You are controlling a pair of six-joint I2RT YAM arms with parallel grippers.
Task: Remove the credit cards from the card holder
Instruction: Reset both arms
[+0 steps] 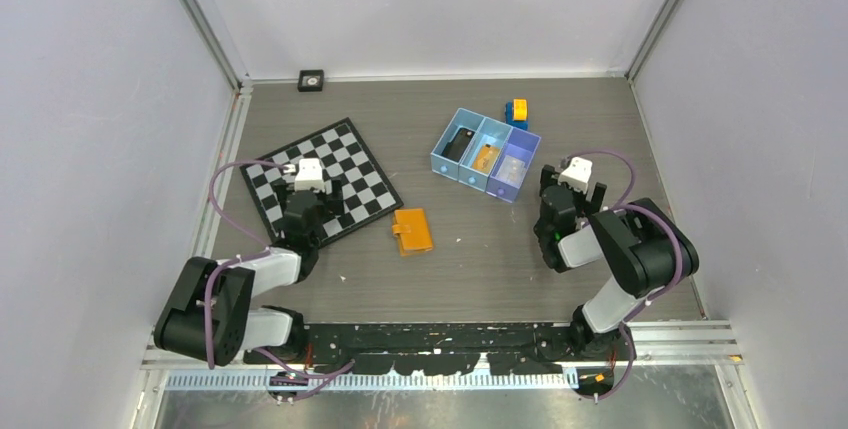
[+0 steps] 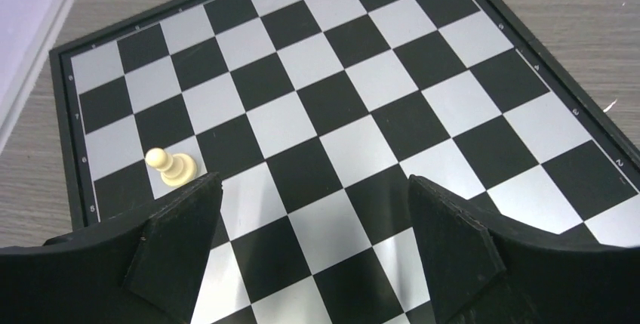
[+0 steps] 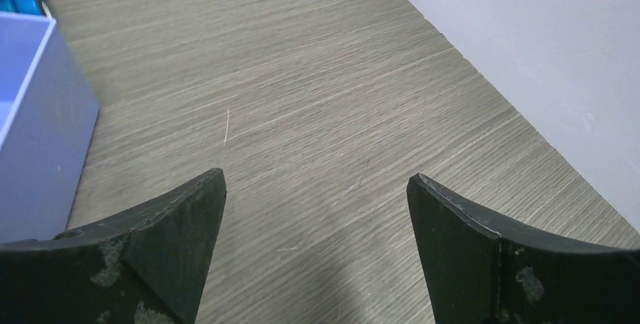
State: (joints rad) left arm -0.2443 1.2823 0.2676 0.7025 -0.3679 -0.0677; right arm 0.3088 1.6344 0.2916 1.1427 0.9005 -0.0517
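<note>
Both pincers wide, empty: left gripper point(image 2: 313, 188) over the chessboard point(image 2: 340, 97), right gripper point(image 3: 317, 188) well right of it. The card holder point(image 1: 412, 231) lies shut by the chessboard's near-right corner; likely light and slippery, so I'd pinch its tab edge.
</note>
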